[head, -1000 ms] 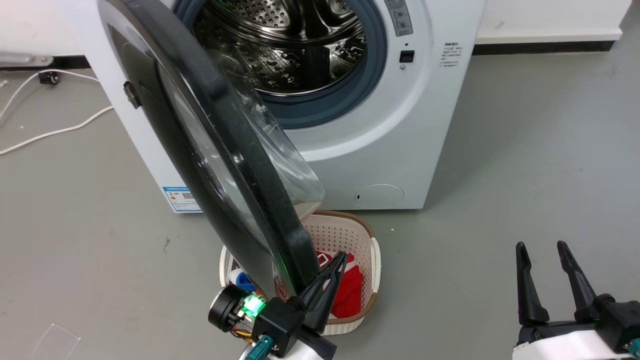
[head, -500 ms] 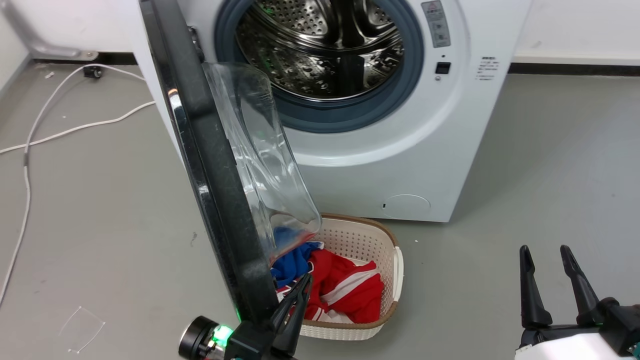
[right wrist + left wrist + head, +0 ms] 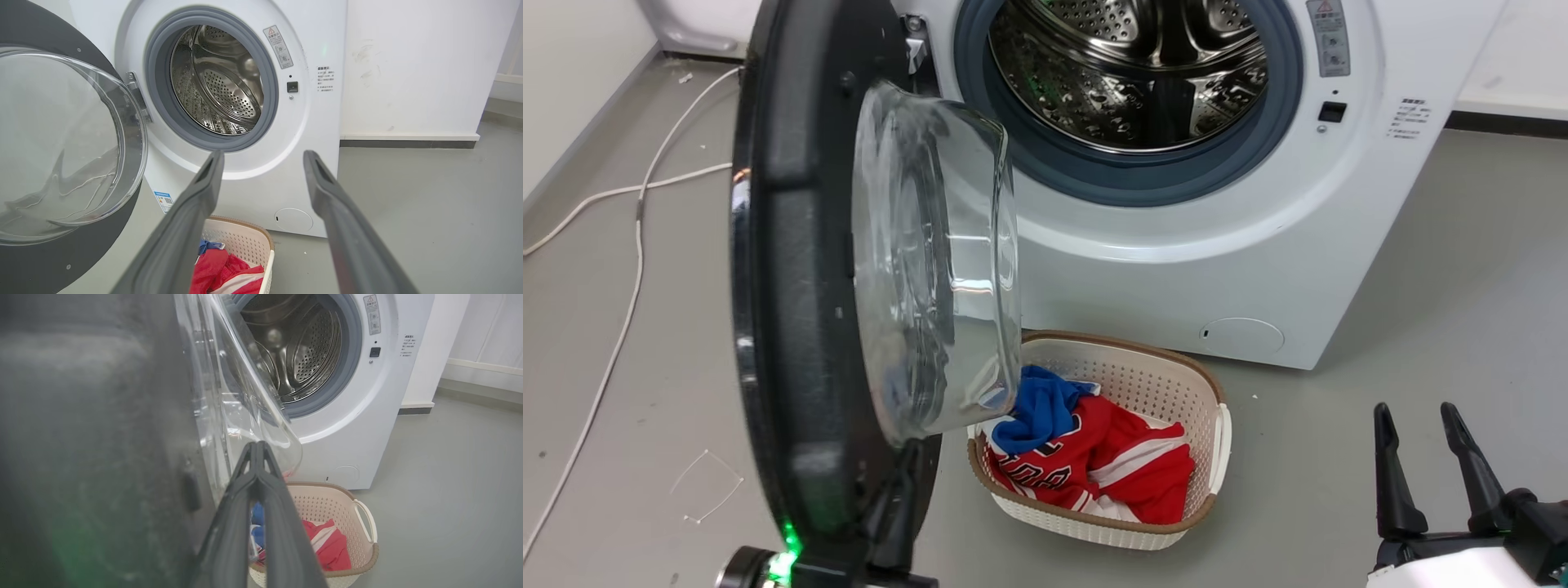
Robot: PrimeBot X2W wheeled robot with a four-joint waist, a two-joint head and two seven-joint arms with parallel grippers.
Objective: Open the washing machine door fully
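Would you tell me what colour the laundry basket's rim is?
The basket rim is brown, over white perforated walls; the head view shows it best.

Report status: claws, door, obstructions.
Left claw shut, at lower inner rim of door. Right claw open, empty, clear. Door well open, drum exposed. Laundry basket on floor beside its bottom edge.

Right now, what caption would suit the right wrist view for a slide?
Open right hand facing the washer, its door open, a basket of clothes below.
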